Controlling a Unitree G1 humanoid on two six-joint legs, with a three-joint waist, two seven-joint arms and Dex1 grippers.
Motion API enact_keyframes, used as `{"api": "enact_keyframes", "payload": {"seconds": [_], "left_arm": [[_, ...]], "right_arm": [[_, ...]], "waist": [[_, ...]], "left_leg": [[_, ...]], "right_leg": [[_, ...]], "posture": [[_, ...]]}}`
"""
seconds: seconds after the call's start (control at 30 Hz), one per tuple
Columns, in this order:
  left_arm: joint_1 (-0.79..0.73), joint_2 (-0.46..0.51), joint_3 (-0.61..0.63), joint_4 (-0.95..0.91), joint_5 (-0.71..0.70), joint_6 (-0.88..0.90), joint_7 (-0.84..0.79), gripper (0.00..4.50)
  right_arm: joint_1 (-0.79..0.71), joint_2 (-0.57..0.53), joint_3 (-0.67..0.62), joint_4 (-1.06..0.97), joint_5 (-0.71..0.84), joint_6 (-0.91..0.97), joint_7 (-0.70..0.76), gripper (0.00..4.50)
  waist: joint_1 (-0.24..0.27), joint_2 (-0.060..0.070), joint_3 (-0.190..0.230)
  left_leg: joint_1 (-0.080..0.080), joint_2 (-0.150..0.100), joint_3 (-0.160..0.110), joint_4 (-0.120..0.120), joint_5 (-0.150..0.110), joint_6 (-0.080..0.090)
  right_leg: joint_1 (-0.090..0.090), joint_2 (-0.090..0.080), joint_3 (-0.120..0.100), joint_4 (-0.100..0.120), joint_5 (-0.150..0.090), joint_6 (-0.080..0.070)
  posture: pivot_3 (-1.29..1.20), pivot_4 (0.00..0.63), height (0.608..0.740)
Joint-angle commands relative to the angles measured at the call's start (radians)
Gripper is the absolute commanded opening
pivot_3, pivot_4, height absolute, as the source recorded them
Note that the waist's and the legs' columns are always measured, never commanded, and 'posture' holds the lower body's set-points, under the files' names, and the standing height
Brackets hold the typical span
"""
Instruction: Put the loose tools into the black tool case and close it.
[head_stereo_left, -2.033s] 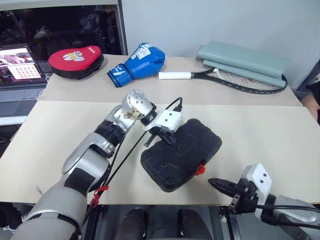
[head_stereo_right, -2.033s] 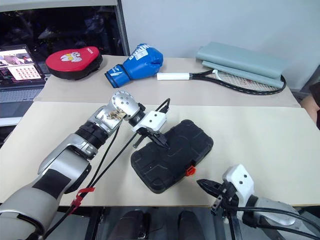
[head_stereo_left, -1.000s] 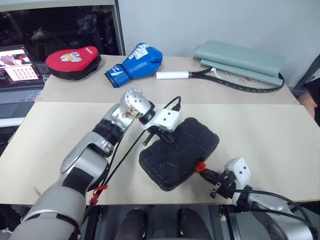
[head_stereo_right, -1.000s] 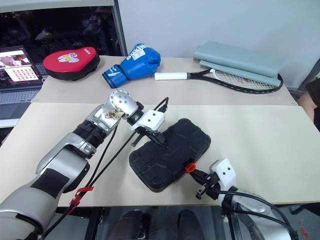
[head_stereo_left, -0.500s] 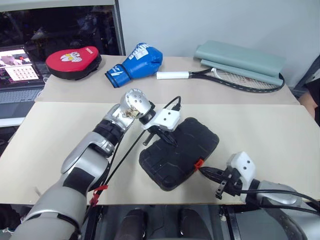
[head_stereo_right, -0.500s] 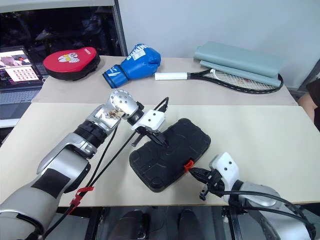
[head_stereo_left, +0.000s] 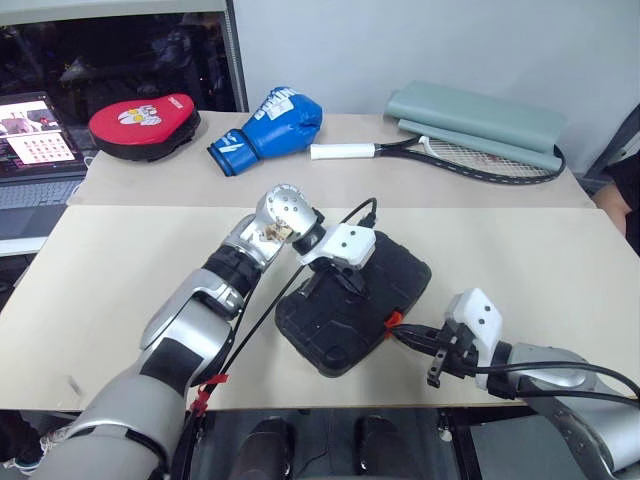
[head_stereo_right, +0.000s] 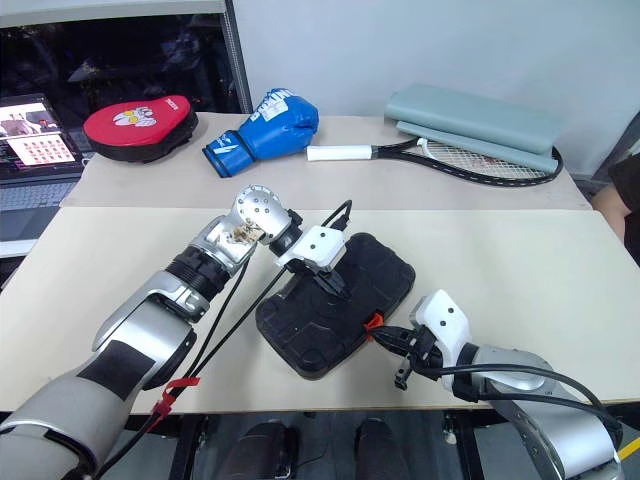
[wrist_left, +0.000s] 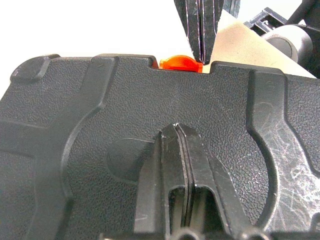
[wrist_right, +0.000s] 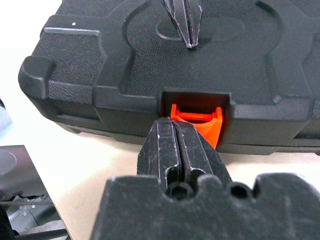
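Nearest us, our right gripper, fingers pressed together, touches the orange latch of the one black tool case, closed, textured, near the table's front edge. Our left gripper, fingers together, presses its lid. Beyond: one blue glove, one racket.

Left gripper pinched closed, angled down off a bent wrist; right gripper likewise closed, reaching forward-left, near level.
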Motion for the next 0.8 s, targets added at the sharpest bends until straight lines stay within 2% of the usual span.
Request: {"api": "enact_keyframes", "payload": {"seconds": [0.03, 0.07, 0.1, 0.13, 0.17, 0.23, 0.33, 0.37, 0.43, 0.5, 0.63, 0.7, 0.8], "left_arm": [[0.019, 0.038, 0.035, -0.005, -0.011, 0.074, -0.006, 0.05], [0.017, 0.049, 0.061, -0.011, -0.027, 0.108, -0.006, 0.55], [0.016, 0.063, 0.082, -0.02, -0.045, 0.141, -0.006, 0.64], [0.017, 0.08, 0.097, -0.033, -0.062, 0.165, -0.006, 0.96], [0.025, 0.109, 0.125, -0.055, -0.079, 0.2, -0.006, 1.35], [0.047, 0.185, 0.174, -0.121, -0.134, 0.291, -0.006, 2.03], [0.091, 0.301, 0.236, -0.226, -0.192, 0.401, -0.006, 3.2], [0.107, 0.341, 0.259, -0.258, -0.206, 0.436, -0.006, 3.48], [0.171, 0.481, 0.289, -0.35, -0.259, 0.502, -0.006, 4.29], [0.253, 0.624, 0.292, -0.472, -0.328, 0.568, -0.006, 4.5], [0.443, 0.827, 0.353, -0.697, -0.402, 0.632, -0.006, 4.5], [0.542, 0.888, 0.415, -0.783, -0.416, 0.649, -0.001, 4.5], [0.626, 0.911, 0.482, -0.853, -0.447, 0.685, 0.032, 4.5]], "right_arm": [[0.029, -0.041, -0.198, -0.028, 0.061, -0.024, 0.046, 0.0], [0.043, -0.059, -0.253, -0.026, 0.086, -0.018, 0.075, 0.29], [0.057, -0.077, -0.302, -0.024, 0.108, -0.013, 0.104, 0.58], [0.07, -0.096, -0.344, -0.022, 0.127, -0.014, 0.134, 0.74], [0.081, -0.118, -0.396, -0.015, 0.148, -0.015, 0.17, 1.12], [0.097, -0.162, -0.493, 0.009, 0.192, -0.012, 0.244, 1.76], [0.117, -0.219, -0.593, 0.057, 0.241, -0.012, 0.357, 2.89], [0.124, -0.239, -0.62, 0.076, 0.256, -0.011, 0.401, 3.13], [0.124, -0.293, -0.668, 0.123, 0.293, 0.005, 0.495, 3.88], [0.121, -0.335, -0.683, 0.158, 0.312, 0.01, 0.561, 4.4], [0.112, -0.397, -0.663, 0.206, 0.312, 0.0, 0.658, 4.4], [0.077, -0.416, -0.625, 0.242, 0.29, -0.025, 0.671, 4.4], [0.009, -0.419, -0.564, 0.285, 0.267, -0.055, 0.655, 4.4]], "waist": [[0.001, 0.0, 0.0], [0.001, 0.0, 0.0], [0.001, 0.0, 0.0], [0.001, 0.0, 0.0], [0.0, 0.0, 0.0], [-0.002, 0.0, 0.0], [-0.007, 0.001, 0.001], [-0.007, 0.001, 0.001], [-0.007, 0.001, 0.001], [-0.012, 0.001, 0.002], [-0.011, 0.002, 0.003], [-0.002, 0.002, 0.003], [0.009, 0.002, 0.004]], "left_leg": [[0.0, 0.0, 0.0, 0.0, 0.0, 0.0], [-0.001, 0.0, 0.0, 0.0, 0.0, 0.0], [-0.001, 0.0, 0.0, 0.0, 0.0, 0.0], [-0.002, 0.0, 0.0, 0.0, 0.0, 0.0], [-0.003, 0.0, 0.0, 0.0, 0.0, 0.0], [-0.006, 0.0, 0.0, -0.001, 0.0, 0.0], [-0.011, 0.0, 0.001, -0.001, 0.0, 0.0], [-0.011, 0.0, 0.001, -0.001, 0.0, 0.0], [-0.011, 0.0, 0.001, -0.001, 0.0, 0.0], [-0.01, 0.0, 0.001, -0.002, -0.001, 0.0], [-0.008, 0.0, 0.002, -0.007, -0.001, 0.0], [-0.008, -0.001, 0.001, -0.008, -0.001, -0.001], [-0.008, -0.001, 0.001, -0.008, 0.0, -0.001]], "right_leg": [[0.0, 0.0, 0.0, 0.0, 0.0, 0.0], [0.0, 0.0, 0.0, -0.001, 0.0, 0.0], [-0.001, 0.0, 0.0, -0.001, 0.0, 0.001], [-0.002, 0.0, 0.0, -0.001, 0.0, 0.0], [-0.003, 0.0, 0.0, 0.0, 0.001, -0.001], [-0.007, 0.001, 0.0, 0.001, 0.003, -0.006], [-0.015, 0.001, 0.002, 0.004, 0.004, -0.008], [-0.015, 0.001, 0.002, 0.004, 0.004, -0.008], [-0.014, 0.0, 0.001, 0.004, 0.004, -0.008], [-0.015, 0.0, 0.002, 0.003, 0.004, -0.008], [-0.014, -0.002, 0.002, 0.001, 0.004, -0.008], [-0.014, -0.004, 0.001, 0.001, 0.004, -0.009], [-0.014, -0.004, 0.0, 0.0, 0.004, -0.009]], "posture": [[0.0, 0.15, 0.736], [0.0, 0.15, 0.736], [0.0, 0.15, 0.736], [0.0, 0.15, 0.736], [0.0, 0.15, 0.736], [0.0, 0.15, 0.736], [0.0, 0.15, 0.736], [0.0, 0.15, 0.736], [0.0, 0.15, 0.736], [0.0, 0.15, 0.736], [0.0, 0.15, 0.736], [0.0, 0.15, 0.736], [0.0, 0.15, 0.736]]}}
